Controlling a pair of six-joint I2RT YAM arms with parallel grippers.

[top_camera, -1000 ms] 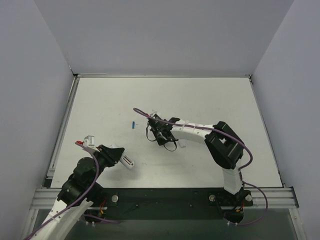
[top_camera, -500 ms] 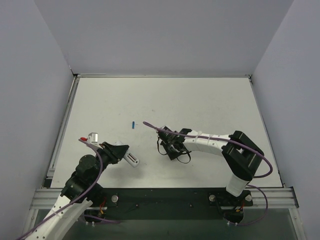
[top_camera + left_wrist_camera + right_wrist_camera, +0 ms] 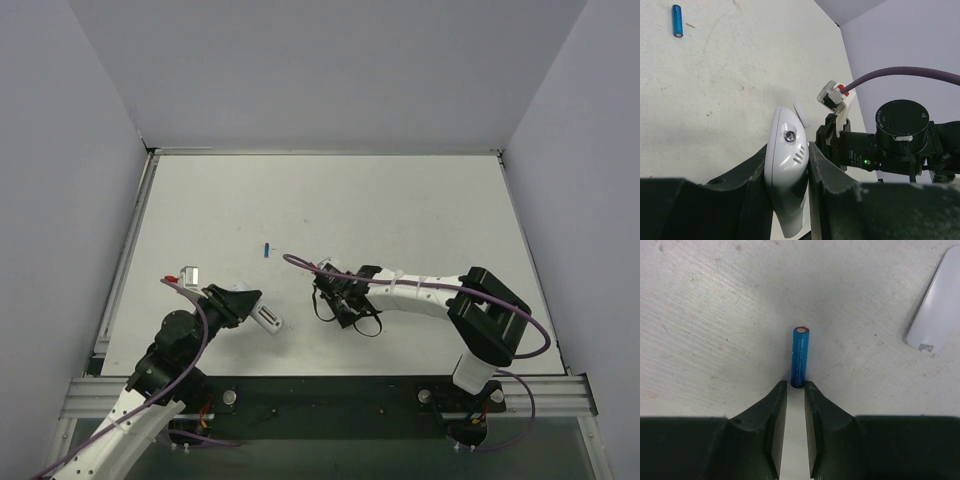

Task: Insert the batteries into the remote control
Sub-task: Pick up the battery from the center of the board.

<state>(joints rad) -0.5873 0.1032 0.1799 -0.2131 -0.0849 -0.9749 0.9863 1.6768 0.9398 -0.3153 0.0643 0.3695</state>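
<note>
Right wrist view: one of two batteries lies on the table straight ahead of the right gripper, its near end at the fingertips. The jaws stand narrowly apart; whether they pinch it I cannot tell. One white cover lies ahead-right. The other battery lies well ahead-left of the left gripper, which is clamped on the one remote control.

- The surface is looking matt, off-white and finely scratched.
- The battery is showing a glossy blue wrap and a pale end.
- The remote control is gleaming as smooth white plastic, with a shiny metal screw.
- The battery cover is looking like smooth white plastic.
- The left tool and right tool are showing matt black plastic.
</note>
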